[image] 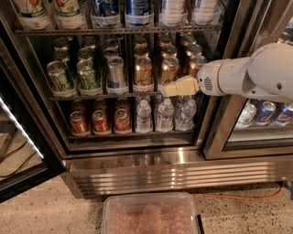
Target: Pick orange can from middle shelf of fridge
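The fridge (pixel 151 169) stands open, its left door swung out. Its middle shelf (pixel 91 96) holds rows of green cans (pixel 59 77), a silver-blue can (pixel 116 73) and orange cans. The front orange cans (pixel 143 73) (pixel 168 70) stand upright at the shelf's right half, with another (pixel 196 64) further right. My gripper (pixel 176 87), cream-coloured on a white arm (pixel 247 75), reaches in from the right. It sits at the shelf's front edge, just below and in front of the second orange can, covering that can's base.
The lower shelf holds red cans (pixel 100 121) and water bottles (pixel 165 115). Bottles (pixel 137 11) line the top shelf. A clear plastic bin (pixel 150 215) lies on the floor in front. The closed right door (pixel 229 119) has cans behind it.
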Controlling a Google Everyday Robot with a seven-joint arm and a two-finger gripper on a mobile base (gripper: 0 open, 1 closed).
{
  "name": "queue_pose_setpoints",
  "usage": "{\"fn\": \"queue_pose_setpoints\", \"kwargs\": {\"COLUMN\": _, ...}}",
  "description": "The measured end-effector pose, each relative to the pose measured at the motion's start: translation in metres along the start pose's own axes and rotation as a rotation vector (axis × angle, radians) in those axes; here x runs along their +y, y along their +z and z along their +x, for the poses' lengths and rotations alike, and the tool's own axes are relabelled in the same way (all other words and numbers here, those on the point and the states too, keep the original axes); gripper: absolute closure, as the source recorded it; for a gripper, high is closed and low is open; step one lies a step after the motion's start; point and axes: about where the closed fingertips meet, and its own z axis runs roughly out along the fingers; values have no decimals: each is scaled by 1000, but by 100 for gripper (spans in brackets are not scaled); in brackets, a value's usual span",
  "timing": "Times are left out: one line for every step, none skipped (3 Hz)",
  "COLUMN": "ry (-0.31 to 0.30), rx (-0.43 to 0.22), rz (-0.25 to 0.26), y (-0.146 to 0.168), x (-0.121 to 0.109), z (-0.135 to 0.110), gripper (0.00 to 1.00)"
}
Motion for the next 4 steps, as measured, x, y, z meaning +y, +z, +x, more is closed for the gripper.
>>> {"fn": "queue_pose_setpoints", "kwargs": {"ry": 0, "rx": 0, "rz": 0, "y": 0, "x": 0, "z": 0, "gripper": 25}}
{"fn": "queue_pose_setpoints", "kwargs": {"ry": -30, "rx": -16, "rz": 34, "y": -8, "x": 0, "z": -3, "gripper": 26}}
{"fn": "queue_pose_setpoints", "kwargs": {"ry": -73, "rx": -24, "rz": 69, "y": 0, "x": -1, "z": 1, "gripper": 14}}
{"fn": "queue_pose_setpoints", "kwargs": {"ry": -111, "rx": -17, "rz": 111, "y": 22, "x": -9, "z": 10, "gripper": 19}}
